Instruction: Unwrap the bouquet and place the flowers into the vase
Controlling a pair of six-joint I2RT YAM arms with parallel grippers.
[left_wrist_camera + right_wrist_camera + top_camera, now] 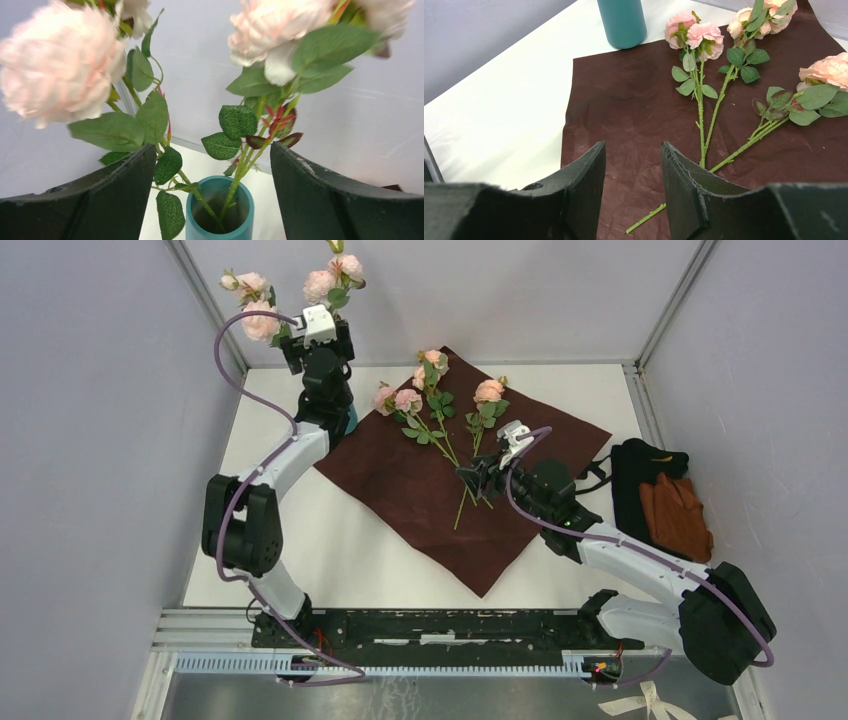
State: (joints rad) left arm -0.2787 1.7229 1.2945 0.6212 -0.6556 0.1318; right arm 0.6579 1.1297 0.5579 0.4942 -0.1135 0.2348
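From above: a white table (pixel 300 530) inside pale grey walls, with maroon wrapping paper (pixel 420 510) spread flat on it and a black-and-orange cloth pile (pixel 665 500) at its right edge. The left jaws hang over the teal vase (pixel 350 423) at the paper's far-left corner, and pink flowers (pixel 262 322) rise above them.

Left wrist: the left jaws stand wide open and touch nothing. Green stems (pixel 240 175) stand in the vase between them.

Right wrist: the right jaws are parted and empty, well above the paper, over the stem ends of the loose roses (pixel 701 37) lying there.
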